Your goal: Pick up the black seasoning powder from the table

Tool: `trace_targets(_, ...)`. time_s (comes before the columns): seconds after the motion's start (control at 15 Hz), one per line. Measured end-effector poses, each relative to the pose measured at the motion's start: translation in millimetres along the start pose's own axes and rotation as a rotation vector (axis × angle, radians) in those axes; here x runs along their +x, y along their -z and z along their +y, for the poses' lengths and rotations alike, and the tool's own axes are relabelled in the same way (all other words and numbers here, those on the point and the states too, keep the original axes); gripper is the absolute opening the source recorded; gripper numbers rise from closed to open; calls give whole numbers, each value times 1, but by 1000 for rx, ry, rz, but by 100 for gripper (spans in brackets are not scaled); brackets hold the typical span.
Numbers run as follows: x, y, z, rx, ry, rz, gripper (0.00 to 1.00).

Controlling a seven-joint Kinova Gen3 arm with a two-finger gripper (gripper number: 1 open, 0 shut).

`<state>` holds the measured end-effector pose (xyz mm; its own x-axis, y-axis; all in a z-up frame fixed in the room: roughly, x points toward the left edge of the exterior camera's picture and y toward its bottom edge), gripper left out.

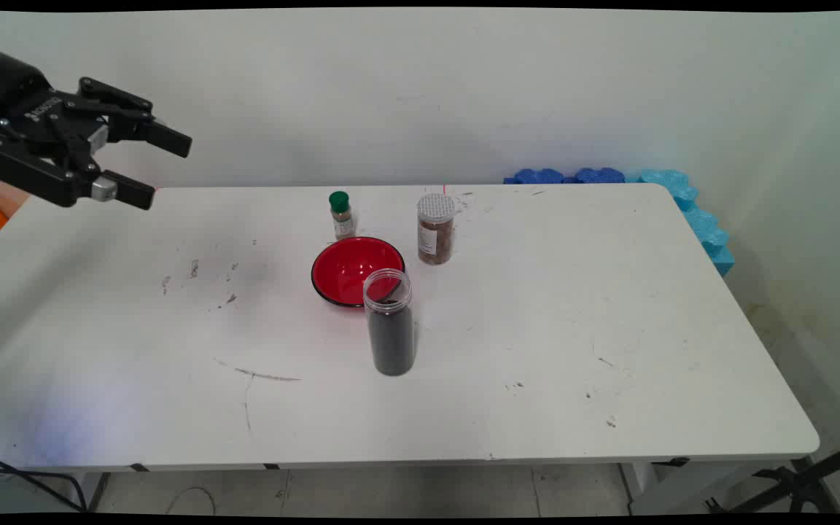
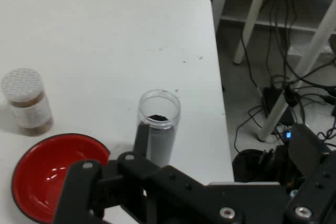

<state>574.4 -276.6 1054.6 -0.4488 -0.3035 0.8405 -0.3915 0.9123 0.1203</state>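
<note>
Gripper (image 1: 160, 169) hangs high over the table's far-left corner, fingers spread wide, pinching nothing, pointed toward the table's middle. Nothing touches it.

Nearest obj along its line: a cluster of 4 things mid-table, well apart from the claw, to the right and lower in the main view. Clear open jar (image 1: 389, 322), no lid, filled most of the way w/ dark contents, stands upright on the near side of the group; long axis vertical. In the hand view this jar (image 2: 158, 127) sits almost dead centre, just above the black linkage, so the claw's axis seems lined up w/ it more than w/ the others.

Red bowl (image 1: 356, 270), black rim, looks empty, sits just behind the jar, rims overlapping in view; touching or not, can't tell. Spice jar w/ white perforated lid (image 1: 435, 228), brownish contents, upright, near the bowl's far-right side. Small bottle w/ green cap (image 1: 340, 215) upright just behind the bowl's far edge.

White table (image 1: 537, 328) has scuffs and dark marks on its left half. Blue foam pieces (image 1: 690, 208) line the far-right edge and corner, by the wall.
</note>
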Motion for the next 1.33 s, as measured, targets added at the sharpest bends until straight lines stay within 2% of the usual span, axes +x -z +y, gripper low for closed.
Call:
trace_targets(0.6,0,-5,-12,50,16,20,100)
trace_targets(0.93,-8,-38,-10,84,34,16,100)
trace_targets(1.33,-30,-90,-1,125,62,-21,100)
